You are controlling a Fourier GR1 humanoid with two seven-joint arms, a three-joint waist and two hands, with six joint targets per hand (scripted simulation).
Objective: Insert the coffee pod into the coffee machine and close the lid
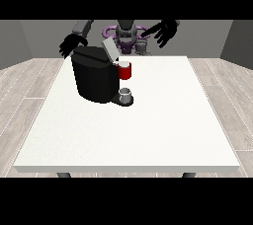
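The coffee machine (94, 78), a boxy matte-black body with a red front section, stands on the smooth white table (148, 130) toward the view's left, its flat grey lid (109, 49) tilted open. A small grey cylindrical cup (126, 93) sits on its round base; the coffee pod cannot be identified. Both hands are raised with fingers spread, grasping nothing: one at the view's left (70, 45) behind the machine, one at the view's right (163, 32).

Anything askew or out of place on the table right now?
Nothing spilled or damaged. The coffee machine stands upright with its lid tilted open, a small cup at its base. Both hands hang above, holding nothing.
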